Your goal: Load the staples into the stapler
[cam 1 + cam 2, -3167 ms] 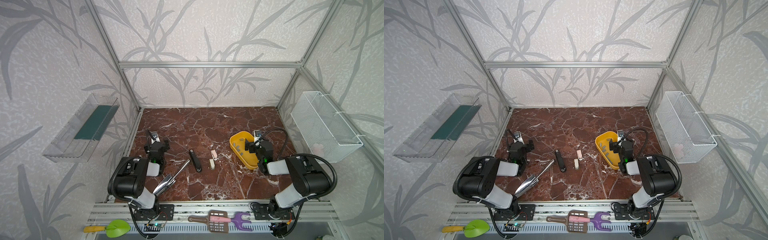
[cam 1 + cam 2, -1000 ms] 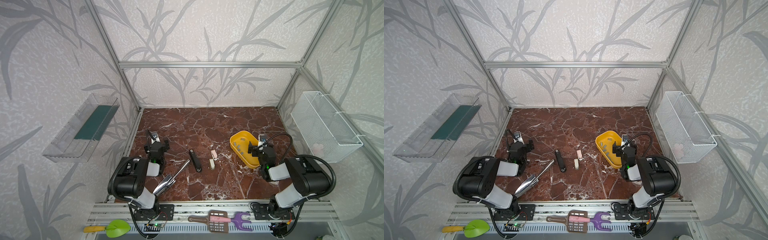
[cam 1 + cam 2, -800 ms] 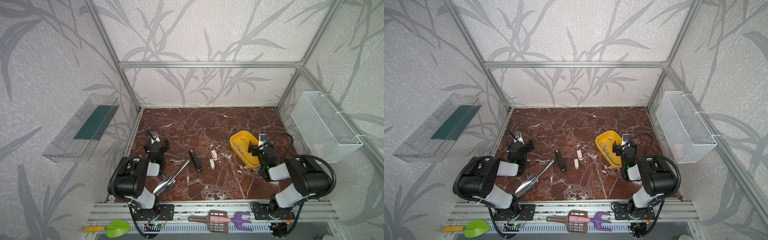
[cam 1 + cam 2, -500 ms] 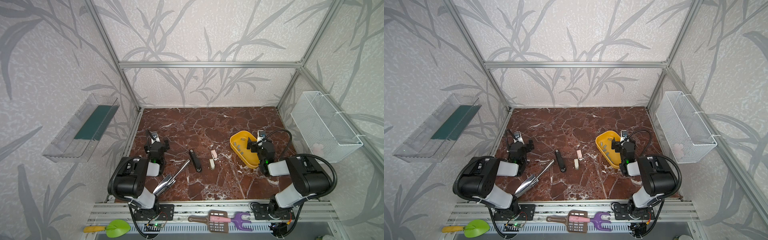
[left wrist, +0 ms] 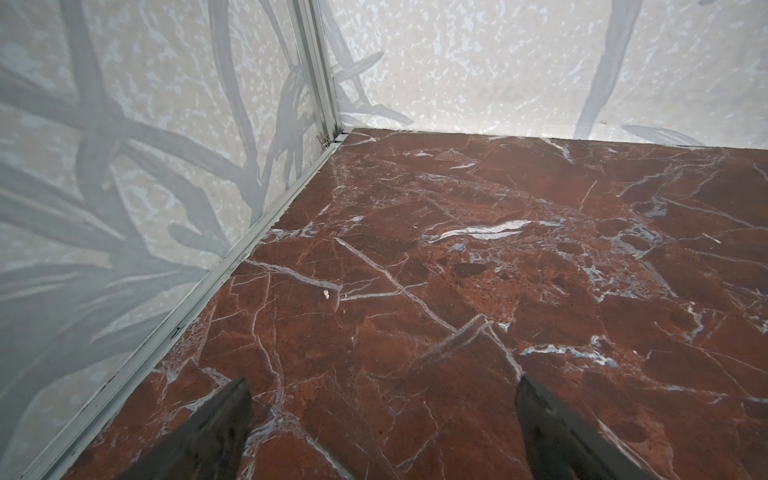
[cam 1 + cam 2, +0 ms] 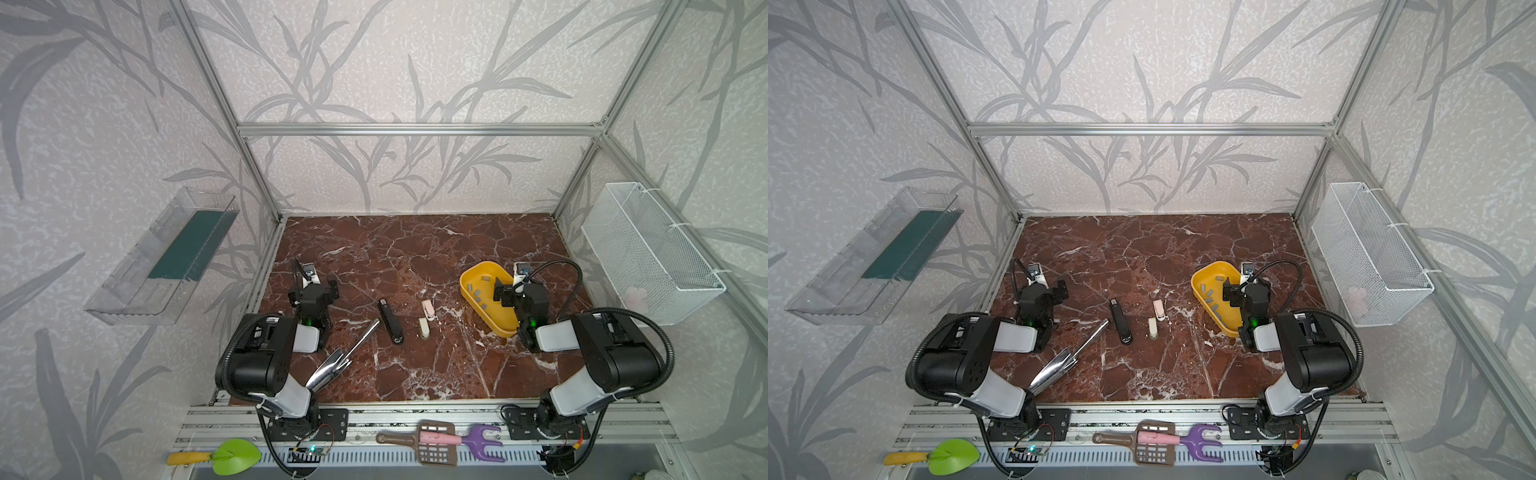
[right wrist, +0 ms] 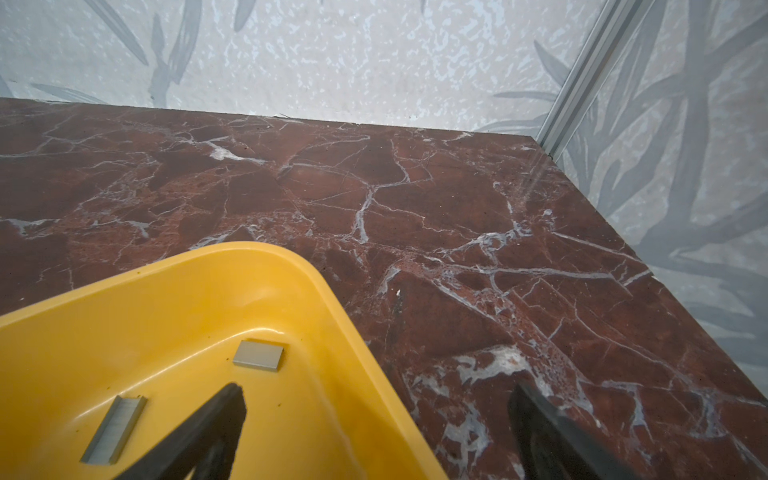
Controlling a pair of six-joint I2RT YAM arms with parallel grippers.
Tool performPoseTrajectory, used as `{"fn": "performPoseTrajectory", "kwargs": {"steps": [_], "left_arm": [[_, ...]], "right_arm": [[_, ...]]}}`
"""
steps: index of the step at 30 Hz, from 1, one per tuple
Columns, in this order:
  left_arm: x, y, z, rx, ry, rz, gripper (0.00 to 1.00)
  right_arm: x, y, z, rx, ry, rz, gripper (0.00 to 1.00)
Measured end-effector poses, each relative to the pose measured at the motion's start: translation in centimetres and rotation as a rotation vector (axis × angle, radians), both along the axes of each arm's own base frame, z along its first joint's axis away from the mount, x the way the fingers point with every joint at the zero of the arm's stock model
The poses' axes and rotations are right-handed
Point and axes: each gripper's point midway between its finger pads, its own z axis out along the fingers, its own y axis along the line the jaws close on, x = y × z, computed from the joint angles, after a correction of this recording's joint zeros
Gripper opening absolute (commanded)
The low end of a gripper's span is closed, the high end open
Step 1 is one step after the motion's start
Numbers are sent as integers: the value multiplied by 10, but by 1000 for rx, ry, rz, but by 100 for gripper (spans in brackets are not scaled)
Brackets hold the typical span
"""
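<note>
The staples are lying scattered on the floor of a yellow tray at the right side of the counter. The right tool is hovering at that tray's right-hand rim, its jaws spread wide and gripping nothing.

In the right wrist view the right tool is straddling the rim. One finger is hanging over the yellow floor, while the other is hanging over bare counter outside the tray. So every strip is lying off to the inner finger's side, and none is sitting between the fingers. The nearest strip is resting just ahead of the inner fingertip, turned broadside to the tool. A second strip is lying beside that finger, its long axis running roughly along the tool's reach.

Judging from this, the coming move is hinging on a sideways shift toward the tray's middle. That would leave both fingers flanking one strip across its narrow width before closing.

The left tool is likewise standing spread and empty, over bare counter by the left wall and well apart from the tray, so the right arm is plainly the nearer one. A black stapler, a small pink stapler and a small cream stapler are lying mid-counter between the arms. It cannot be told which of them is meant.
</note>
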Motion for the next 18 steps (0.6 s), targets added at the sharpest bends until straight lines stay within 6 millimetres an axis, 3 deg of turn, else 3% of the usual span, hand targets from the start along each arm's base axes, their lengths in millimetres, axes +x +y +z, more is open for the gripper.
{"fn": "performPoseTrajectory", "kwargs": {"steps": [18], "left_arm": [[3,3,-1,-16,6,-13,99]], "right_arm": [[0,0,-1,-1,6,0,99]]}}
